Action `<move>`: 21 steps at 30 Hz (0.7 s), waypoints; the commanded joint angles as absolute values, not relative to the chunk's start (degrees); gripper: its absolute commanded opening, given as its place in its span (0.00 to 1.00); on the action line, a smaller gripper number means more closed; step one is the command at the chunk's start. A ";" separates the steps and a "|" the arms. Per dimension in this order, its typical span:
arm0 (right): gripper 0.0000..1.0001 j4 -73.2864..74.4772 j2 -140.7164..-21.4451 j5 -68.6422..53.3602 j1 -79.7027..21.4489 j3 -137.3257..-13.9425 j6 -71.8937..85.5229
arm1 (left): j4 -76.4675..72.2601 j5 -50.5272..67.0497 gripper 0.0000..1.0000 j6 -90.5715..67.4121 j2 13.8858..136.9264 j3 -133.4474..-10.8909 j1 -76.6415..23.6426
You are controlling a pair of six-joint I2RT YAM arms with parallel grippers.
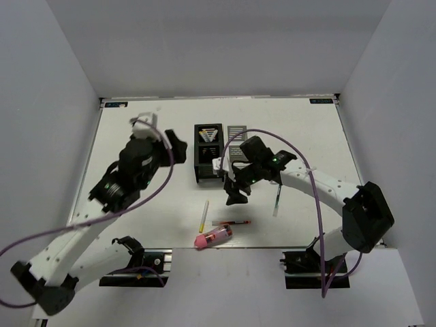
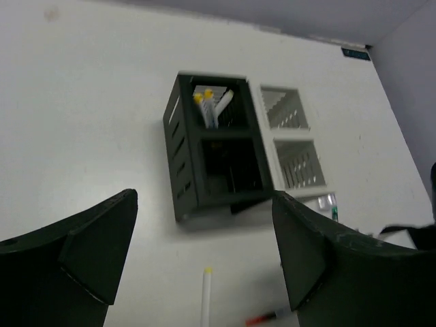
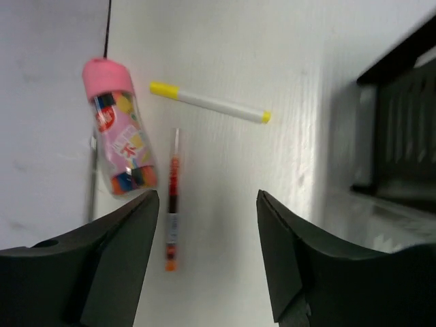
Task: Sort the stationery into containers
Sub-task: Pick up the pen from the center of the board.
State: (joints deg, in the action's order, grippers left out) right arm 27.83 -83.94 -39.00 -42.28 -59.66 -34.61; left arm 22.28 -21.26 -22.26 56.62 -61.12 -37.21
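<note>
Red pen (image 3: 172,211) lies lower centre of the right wrist view under the right gripper (image 3: 208,201), jaws apart and empty, so next looks like a descent and pinch, while the left gripper (image 2: 204,208) gapes empty before the black box (image 2: 181,157).

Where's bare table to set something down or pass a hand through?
Free: far-right table between the white box and the right wall; the far strip behind both boxes; near-left patch between the left arm and the white stick. Crowded: in front of the black box, where stick, red pen and pink-capped tube lie by the right gripper.
</note>
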 commanded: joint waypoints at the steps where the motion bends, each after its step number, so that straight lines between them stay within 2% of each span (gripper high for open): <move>1: 0.66 32.42 -85.34 -39.55 -44.55 -65.12 -56.62 | 40.84 -19.07 0.89 -38.44 48.73 -53.81 -37.09; 4: 0.67 33.91 -89.55 -38.15 -47.19 -68.90 -61.59 | 48.15 -17.93 0.89 -45.07 46.41 -50.89 -37.09; 9: 0.66 41.73 -97.20 -34.64 -52.03 -74.09 -83.99 | 50.36 -17.40 0.92 -48.24 43.61 -48.35 -37.09; 15: 0.66 40.70 -99.14 -31.12 -59.49 -72.60 -90.26 | 53.17 -18.54 0.92 -50.36 38.41 -46.67 -37.09; 21: 0.61 40.52 -102.91 -29.09 -62.49 -72.51 -91.32 | 61.16 -23.01 0.93 -55.62 37.62 -47.81 -37.09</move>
State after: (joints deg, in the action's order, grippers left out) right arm 39.51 -100.79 -30.89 -61.78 -72.23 -87.72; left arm 55.27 -19.75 -51.57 37.26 -47.16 -37.19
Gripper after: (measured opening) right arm 0.613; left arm 0.922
